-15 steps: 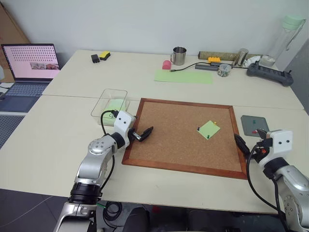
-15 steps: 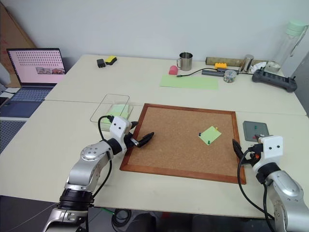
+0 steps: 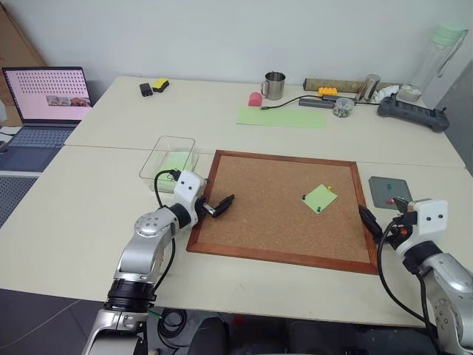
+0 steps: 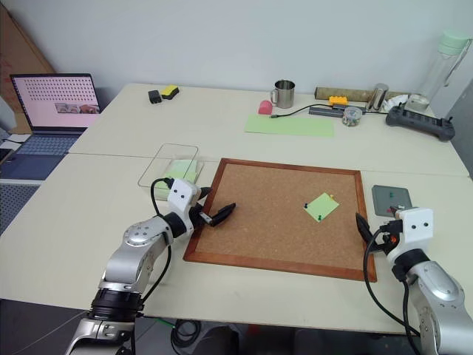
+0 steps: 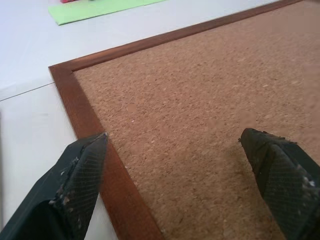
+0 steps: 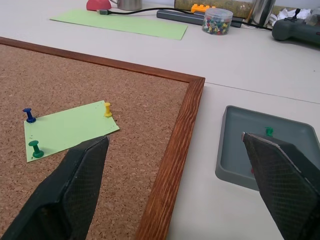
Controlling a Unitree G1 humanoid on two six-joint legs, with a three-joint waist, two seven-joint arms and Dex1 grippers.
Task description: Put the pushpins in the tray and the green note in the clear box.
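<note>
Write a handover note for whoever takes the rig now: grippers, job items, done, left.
Left gripper: open, empty, over the cork board's left edge.
Right gripper: open, empty, over the board's right edge.
Small light-green square note is pinned to the board by blue, green and yellow pushpins.
Done: one green pin lies in the dark-grey square tray.
Left: three pins to tray, note to transparent plastic box.
</note>
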